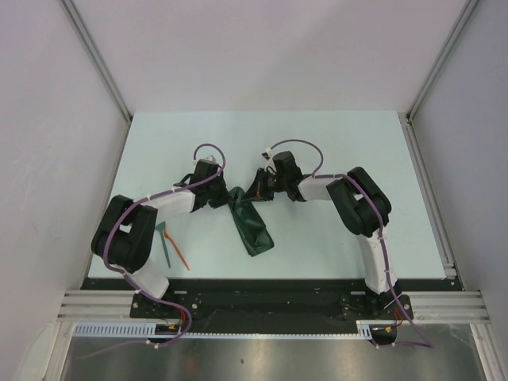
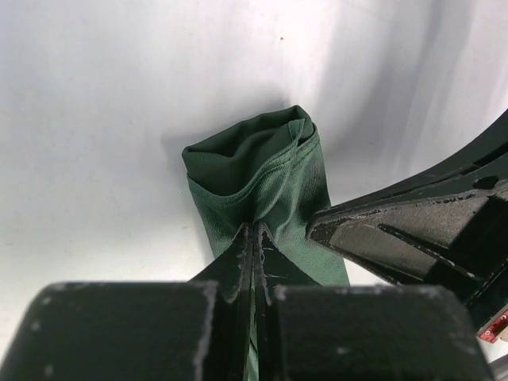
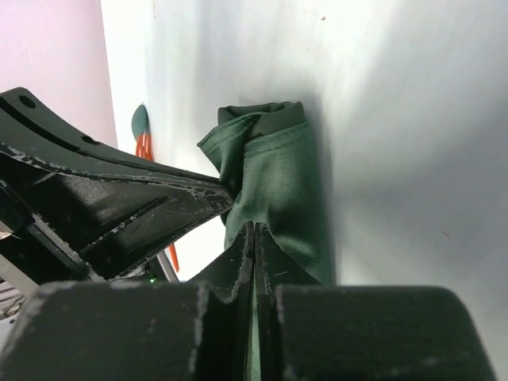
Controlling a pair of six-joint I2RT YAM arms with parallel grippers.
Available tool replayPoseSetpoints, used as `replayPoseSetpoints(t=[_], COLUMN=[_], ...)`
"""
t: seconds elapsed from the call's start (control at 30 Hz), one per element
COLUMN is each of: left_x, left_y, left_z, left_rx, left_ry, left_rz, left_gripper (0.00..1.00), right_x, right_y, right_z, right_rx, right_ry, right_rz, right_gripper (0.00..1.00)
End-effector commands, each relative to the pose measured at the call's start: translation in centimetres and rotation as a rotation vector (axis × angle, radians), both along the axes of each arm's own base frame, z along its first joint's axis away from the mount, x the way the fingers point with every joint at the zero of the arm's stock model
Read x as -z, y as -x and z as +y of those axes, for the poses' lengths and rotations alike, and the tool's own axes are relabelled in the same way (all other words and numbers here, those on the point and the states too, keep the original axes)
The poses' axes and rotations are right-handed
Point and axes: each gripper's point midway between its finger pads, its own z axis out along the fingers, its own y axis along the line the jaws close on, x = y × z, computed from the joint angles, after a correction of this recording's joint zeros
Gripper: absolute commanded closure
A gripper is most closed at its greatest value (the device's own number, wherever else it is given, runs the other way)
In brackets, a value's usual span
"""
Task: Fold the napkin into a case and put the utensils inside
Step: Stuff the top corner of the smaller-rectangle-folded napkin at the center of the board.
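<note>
You're pinching the napkin (image 1: pixel 252 230) with both pincers at once. The left gripper (image 2: pixel 252 232) is clenched on the green cloth, and the right gripper (image 3: pixel 252 232) is clenched on it too. No gap is showing between either pair of fingers.

Around it: the orange utensil (image 1: pixel 178 252) and the teal utensil (image 1: pixel 160 228) are lying in a V on the table (image 1: pixel 341 151), just beside the left arm's elbow (image 1: pixel 127 234) and well apart from the napkin. White walls are closing in the sides and back.

In the way: the two grippers are crowding each other at the same end of the cloth. Each one's black finger is cutting across the other's wrist view, with the left one partly hiding the utensils.

The napkin is sitting mid-table, bunched into a narrow long strip. Its long axis is running diagonally in the top view - the far end is pinched between the grippers, the near end is pointing toward the bases and slightly right. The near end is looking squared off.
</note>
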Motion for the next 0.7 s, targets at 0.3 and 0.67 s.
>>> replayPoseSetpoints(t=[0.3, 0.67], left_x=[-1.7, 1.0], left_y=[-0.1, 0.0], left_z=[-0.9, -0.9], left_rx=[0.025, 0.006], left_ry=[0.056, 0.022], left_rz=[-0.041, 0.070], left_gripper=[1.00, 1.00], right_x=[2.8, 2.9], right_y=[0.1, -0.2], right_z=[3.5, 3.1], right_rx=[-0.029, -0.055], right_ry=[-0.060, 0.007], right_rz=[0.046, -0.008], right_gripper=[1.00, 1.00])
